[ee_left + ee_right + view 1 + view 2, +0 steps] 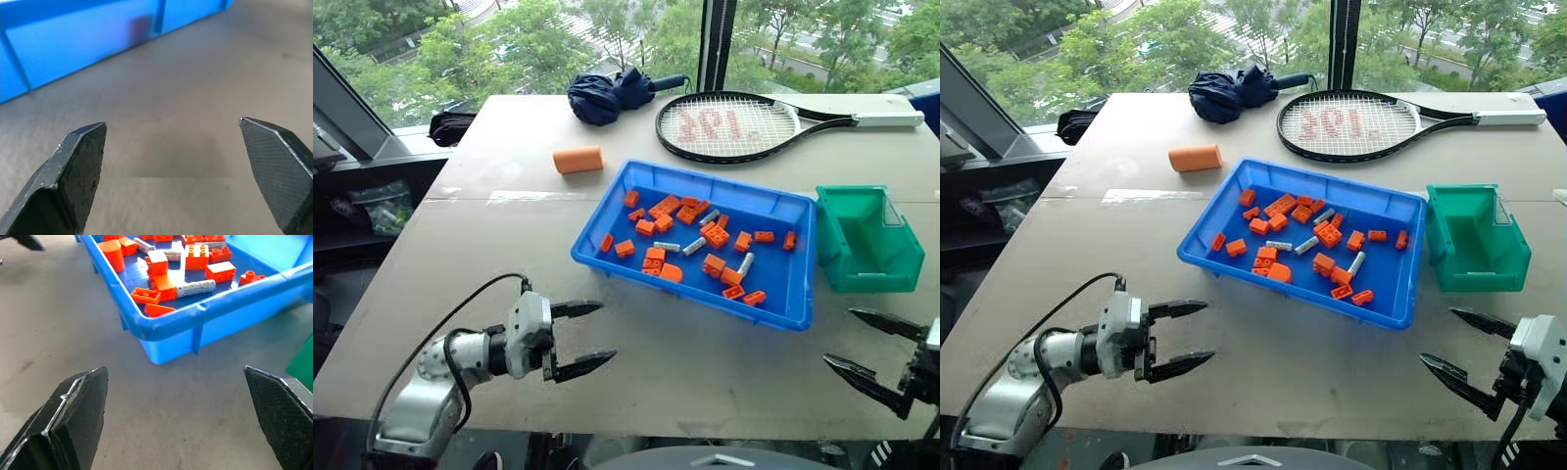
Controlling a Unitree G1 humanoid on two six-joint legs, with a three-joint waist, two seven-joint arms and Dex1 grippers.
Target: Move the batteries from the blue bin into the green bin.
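The only marking was on the tennis racket [744, 125], which lay along the table's [509, 264] far edge near its far right corner. Large red characters were printed across the white strings of its head. They looked like digits, perhaps "192" seen upside down, but they could not be read with certainty. No legible text, label, brand or number stood on anything else.
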